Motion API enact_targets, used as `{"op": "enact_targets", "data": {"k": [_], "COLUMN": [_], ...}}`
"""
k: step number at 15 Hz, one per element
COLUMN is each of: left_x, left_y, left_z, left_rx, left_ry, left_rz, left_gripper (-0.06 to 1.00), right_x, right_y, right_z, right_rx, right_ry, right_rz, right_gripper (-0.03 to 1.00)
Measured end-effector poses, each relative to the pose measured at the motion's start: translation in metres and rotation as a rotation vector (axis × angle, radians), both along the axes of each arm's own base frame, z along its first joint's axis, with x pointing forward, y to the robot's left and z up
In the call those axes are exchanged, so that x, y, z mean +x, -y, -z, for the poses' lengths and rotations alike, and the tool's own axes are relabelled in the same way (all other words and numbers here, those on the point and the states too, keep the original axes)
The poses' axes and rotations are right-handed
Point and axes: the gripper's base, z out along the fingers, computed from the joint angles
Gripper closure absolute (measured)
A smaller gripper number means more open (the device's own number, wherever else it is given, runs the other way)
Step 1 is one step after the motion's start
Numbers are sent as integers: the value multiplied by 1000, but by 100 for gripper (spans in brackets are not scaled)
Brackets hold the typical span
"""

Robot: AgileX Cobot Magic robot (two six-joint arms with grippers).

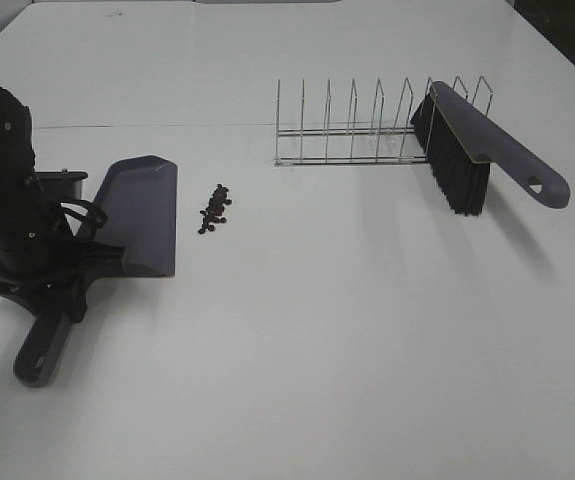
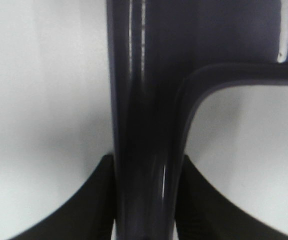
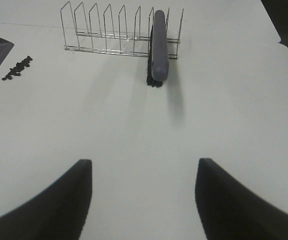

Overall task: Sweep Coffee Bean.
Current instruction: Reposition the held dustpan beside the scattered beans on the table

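The coffee beans (image 1: 214,208) lay in a small dark cluster on the white table (image 1: 367,350), just beside the open lip of the grey dustpan (image 1: 145,205) and well apart from the brush (image 1: 457,150), which stood in the end slot of the wire rack (image 1: 347,130). The left arm leaned down from the table's left edge, and the left gripper (image 2: 148,159) pinched the dustpan's handle between its black fingers (image 2: 101,200). The right gripper (image 3: 144,162) hung above bare table facing the rack, fingers spread wide and holding nothing.
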Motion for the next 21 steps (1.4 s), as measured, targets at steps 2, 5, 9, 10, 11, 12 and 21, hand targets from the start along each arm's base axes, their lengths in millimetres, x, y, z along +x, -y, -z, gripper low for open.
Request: {"op": "enact_targets", "data": {"k": [2, 5, 9, 10, 11, 12, 21], "left_x": [0, -1, -2, -1, -2, -2, -3], "left_y": [0, 0, -2, -3, -3, -3, -3], "left_z": [0, -6, -40, -42, -42, -42, -41], "left_rx": [1, -1, -7, -4, -1, 1, 3], "left_ry": [-3, 3, 89, 95, 95, 94, 90], "left_rz": [-4, -7, 8, 12, 15, 17, 14], "left_gripper": [67, 67, 67, 67, 67, 67, 67], "right_x": [0, 0, 0, 0, 0, 0, 0], "right_y": [0, 0, 0, 0, 0, 0, 0], "right_z": [0, 0, 0, 0, 0, 0, 0], "right_rx": [0, 0, 0, 0, 0, 0, 0], "right_ry": [0, 0, 0, 0, 0, 0, 0], "right_rz": [0, 0, 0, 0, 0, 0, 0], "right_gripper": [46, 46, 46, 46, 46, 46, 46]}}
